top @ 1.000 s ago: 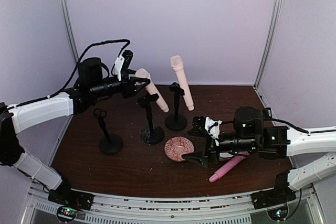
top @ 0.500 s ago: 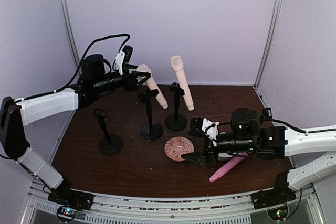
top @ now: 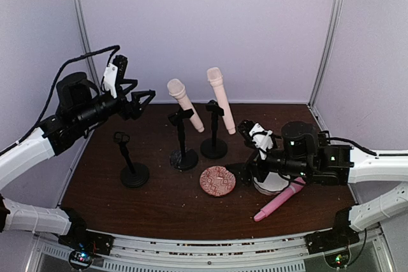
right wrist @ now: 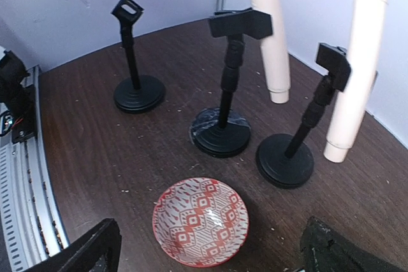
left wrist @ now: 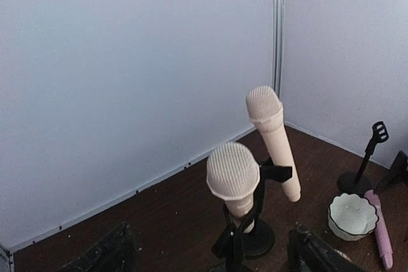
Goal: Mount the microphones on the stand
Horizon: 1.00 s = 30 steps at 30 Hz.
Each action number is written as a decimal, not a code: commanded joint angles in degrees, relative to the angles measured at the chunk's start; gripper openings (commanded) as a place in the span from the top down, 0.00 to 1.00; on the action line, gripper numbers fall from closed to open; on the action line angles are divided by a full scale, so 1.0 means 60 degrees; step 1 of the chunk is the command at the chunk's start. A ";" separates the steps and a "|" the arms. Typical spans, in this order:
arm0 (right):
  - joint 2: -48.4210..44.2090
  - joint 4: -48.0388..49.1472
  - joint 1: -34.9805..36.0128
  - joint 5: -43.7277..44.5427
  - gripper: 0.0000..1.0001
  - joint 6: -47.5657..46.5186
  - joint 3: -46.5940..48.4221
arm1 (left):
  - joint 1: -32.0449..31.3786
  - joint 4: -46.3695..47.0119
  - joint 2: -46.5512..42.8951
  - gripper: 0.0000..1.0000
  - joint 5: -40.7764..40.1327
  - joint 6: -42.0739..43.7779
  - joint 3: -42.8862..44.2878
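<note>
Two pale cream microphones (top: 185, 103) (top: 220, 100) sit tilted in the clips of the middle stand (top: 183, 157) and the back stand (top: 213, 148). The third stand (top: 134, 173), at the left, has nothing in its clip. A pink microphone (top: 278, 203) lies flat on the table by the right arm. My left gripper (top: 143, 100) hangs open in the air to the left of the nearer cream microphone (left wrist: 233, 173), touching nothing. My right gripper (top: 244, 171) is open low over the table, with only the red dish (right wrist: 200, 221) seen between its fingers.
The red patterned dish (top: 217, 181) lies in front of the stands. A white scalloped bowl (left wrist: 352, 216) sits beside the pink microphone (left wrist: 382, 230), partly under the right arm. White walls enclose the dark wooden table (top: 159, 202) at the back and sides.
My left gripper opened, let go of the cream microphone and drew back to the left; the microphone stays in the middle stand's clip. My right gripper turned and opened a bit wider.
</note>
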 commanded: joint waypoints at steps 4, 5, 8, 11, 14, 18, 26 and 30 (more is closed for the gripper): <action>-0.0643 -0.2294 -0.0398 0.1862 0.00 0.1837 0.0954 | -0.0119 -0.1999 -0.1765 0.19 -0.1397 -0.0919 -0.1695; -0.0751 -0.2549 -0.0415 0.1982 0.00 0.2180 0.0921 | -0.0118 -0.2274 -0.1967 0.20 -0.1465 -0.1064 -0.1843; -0.1153 -0.3335 -0.0423 0.2296 0.05 0.3653 0.0527 | -0.0132 -0.2795 -0.2407 0.22 -0.1543 -0.1496 -0.2323; -0.1713 -0.3856 -0.0437 0.2035 0.10 0.5414 -0.0351 | -0.0135 -0.3046 -0.2846 0.23 -0.1528 -0.1668 -0.2789; -0.2273 -0.4300 -0.0433 0.1462 0.18 0.6735 -0.1419 | -0.0130 -0.3093 -0.3249 0.23 -0.1646 -0.1712 -0.3227; -0.2708 -0.4761 -0.0382 0.0835 0.23 0.7933 -0.2326 | -0.0133 -0.3031 -0.3536 0.23 -0.1762 -0.1677 -0.3521; -0.2160 -0.4859 -0.0385 0.0651 0.12 0.8550 -0.2807 | -0.0136 -0.3111 -0.4081 0.22 -0.1453 -0.1758 -0.3605; -0.1319 -0.4831 -0.0471 0.0783 0.07 0.8772 -0.2398 | -0.0138 -0.3118 -0.4390 0.22 -0.1415 -0.1960 -0.3726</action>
